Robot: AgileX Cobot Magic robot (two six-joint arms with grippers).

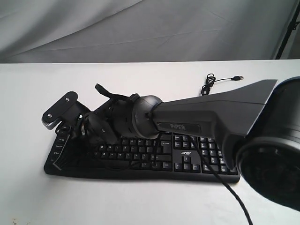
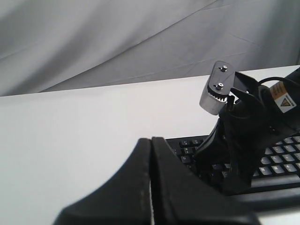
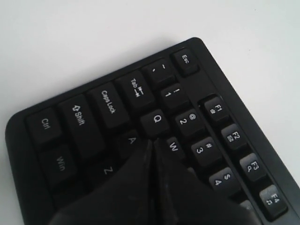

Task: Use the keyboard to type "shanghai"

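Note:
The black keyboard (image 1: 187,159) with white legends and an acer logo lies on the white table (image 1: 140,201). My right gripper (image 1: 70,136) reaches across to the keyboard's left end. In the right wrist view the right gripper (image 3: 152,140) is shut, its tip down among the A, Q and W keys of the keyboard (image 3: 108,105), and its fingers hide the keys beneath. My left gripper (image 2: 151,139) is shut and empty, held up above the table, away from the keyboard (image 2: 281,164) and the right gripper (image 2: 211,150).
The keyboard's thin black USB cable (image 1: 208,84) lies coiled on the table behind it. The right arm's bulky grey link (image 1: 211,117) spans over the keyboard's middle and right. A grey cloth backdrop (image 1: 140,28) hangs behind the table.

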